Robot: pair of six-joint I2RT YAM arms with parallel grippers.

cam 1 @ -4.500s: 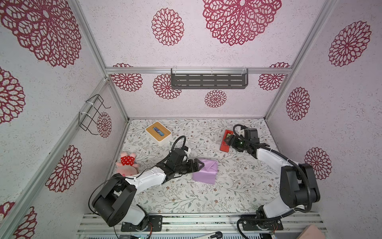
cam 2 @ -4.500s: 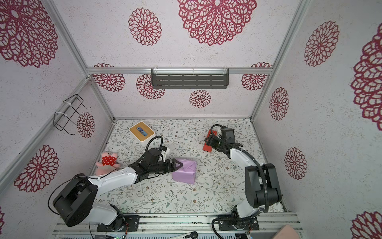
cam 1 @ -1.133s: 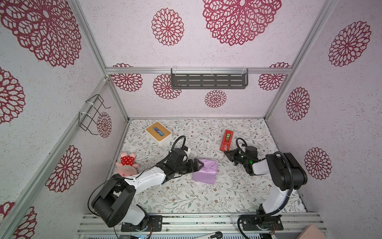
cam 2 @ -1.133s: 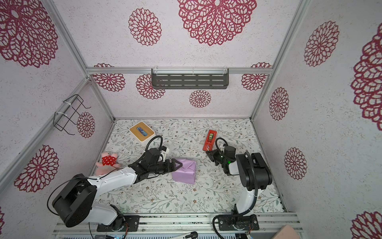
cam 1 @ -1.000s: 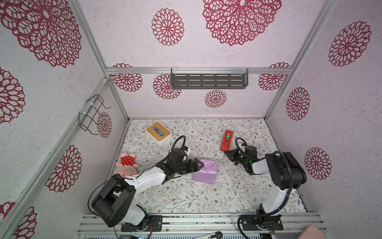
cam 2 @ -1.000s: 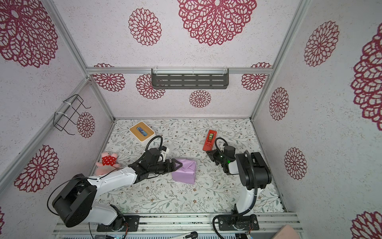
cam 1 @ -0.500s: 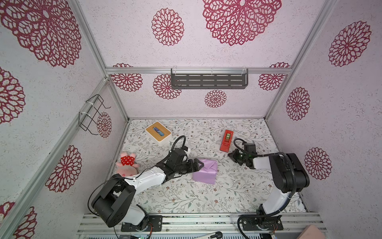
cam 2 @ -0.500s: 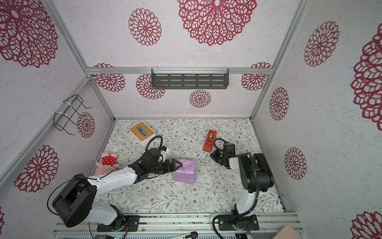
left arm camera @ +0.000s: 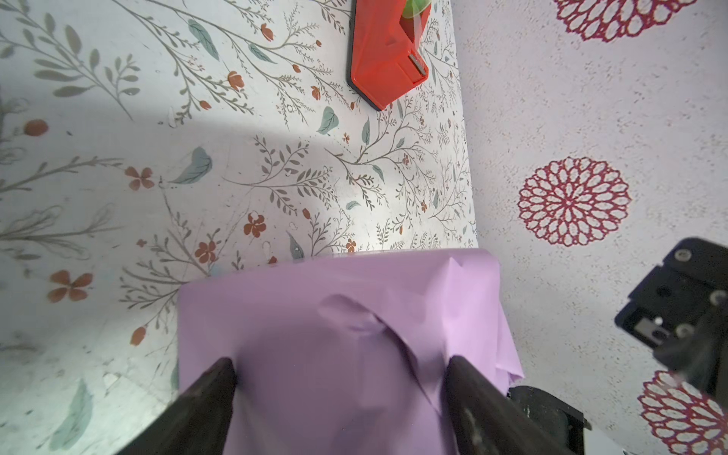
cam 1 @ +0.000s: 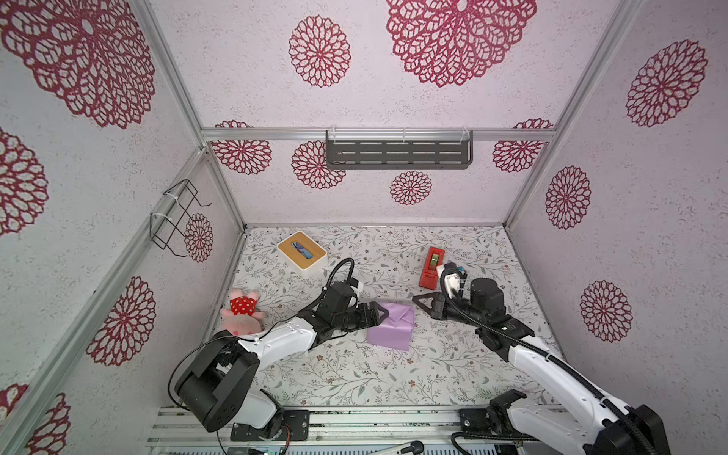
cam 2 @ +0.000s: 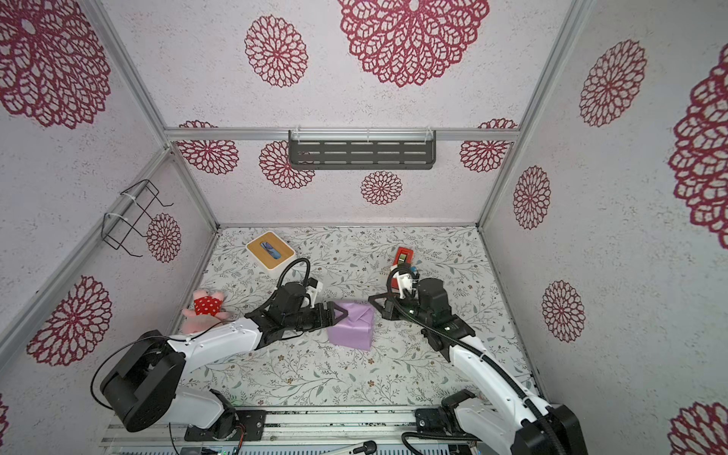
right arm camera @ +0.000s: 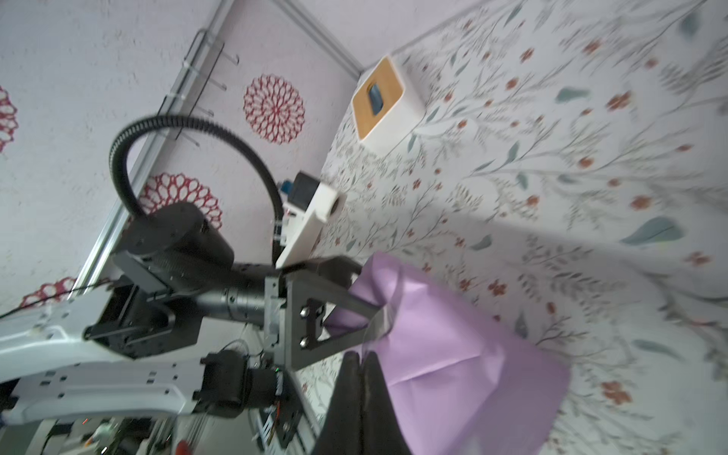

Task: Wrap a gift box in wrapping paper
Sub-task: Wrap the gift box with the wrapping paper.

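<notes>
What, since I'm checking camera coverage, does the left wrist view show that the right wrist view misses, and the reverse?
Only the left wrist view shows the red tape dispenser on the table. Only the right wrist view shows the white box with a wooden top, the wire rack on the wall and the left arm from outside. Both show the lilac wrapping paper folded into a box shape, the open left gripper against it, and the floral table covering.

Walled in pale panels printed with crimson rosettes, edged with aluminium rails. Fitted with dark slotted shelf on back wall, wire rack on side wall. Floored with floral-patterned covering. Lit evenly.
</notes>
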